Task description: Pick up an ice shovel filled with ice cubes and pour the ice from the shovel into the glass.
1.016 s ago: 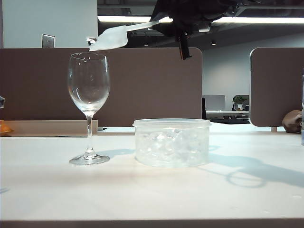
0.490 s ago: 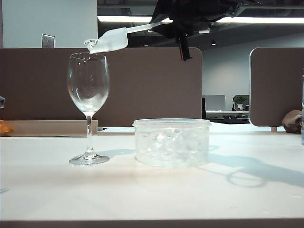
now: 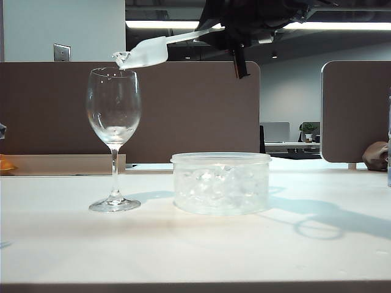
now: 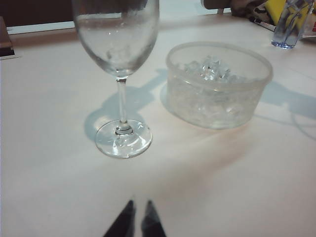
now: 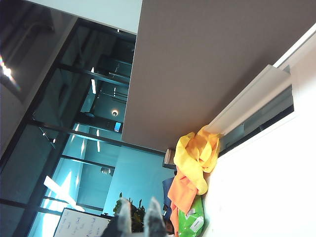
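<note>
One ice cube [image 3: 123, 58] sits at the lip of the ice shovel [image 3: 148, 53], which your right end effector [image 3: 227, 33] clamps by the handle, blade tipped just over the rim of the glass [image 3: 114, 116]. That glass stands on the bench [image 3: 195, 244] beside the ice-filled tub [image 3: 220, 183]. Your left end effector [image 4: 137, 210] hangs low near the glass foot, tips nearly together, holding nothing.

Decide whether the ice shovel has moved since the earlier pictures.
Yes. The ice shovel, held by the right hand, has shifted slightly right and tilted its tip down toward the rim of the glass, which stands unmoved.
</note>
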Motion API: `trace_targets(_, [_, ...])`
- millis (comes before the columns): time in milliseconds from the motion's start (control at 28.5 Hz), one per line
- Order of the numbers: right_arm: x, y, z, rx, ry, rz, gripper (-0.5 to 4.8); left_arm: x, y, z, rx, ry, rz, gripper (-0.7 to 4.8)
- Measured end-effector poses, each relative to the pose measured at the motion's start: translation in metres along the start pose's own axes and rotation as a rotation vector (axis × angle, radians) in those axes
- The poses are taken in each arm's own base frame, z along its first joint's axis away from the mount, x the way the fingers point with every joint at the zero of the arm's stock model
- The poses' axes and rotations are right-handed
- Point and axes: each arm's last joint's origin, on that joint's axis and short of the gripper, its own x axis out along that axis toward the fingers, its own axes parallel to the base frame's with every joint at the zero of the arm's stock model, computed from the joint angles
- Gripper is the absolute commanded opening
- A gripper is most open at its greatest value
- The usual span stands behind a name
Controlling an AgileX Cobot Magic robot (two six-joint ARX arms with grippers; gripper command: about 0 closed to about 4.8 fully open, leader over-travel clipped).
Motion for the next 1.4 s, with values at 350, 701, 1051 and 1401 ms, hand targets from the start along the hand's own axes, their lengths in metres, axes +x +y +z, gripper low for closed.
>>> trace_targets(350, [0.000,-0.001,0.000,-0.001,0.002,-0.008,-0.06,0.000,0.000,0.000,0.000,0.000,0.000,0.29])
trace_targets(701, [0.008,0.022,0.007,-0.075,0.032,-0.004,-0.06,0.000,0.000,0.000,0.000,0.000,0.000,0.29])
trace_targets(1051, [0.010,0.024,0.008,-0.136,0.067,-0.058,-0.06,0.000,0.000,0.000,0.000,0.000,0.000,0.29])
trace_targets(1401, [0.010,0.025,0.011,-0.142,0.053,-0.039,-0.06,0.000,0.000,0.000,0.000,0.000,0.000,0.29])
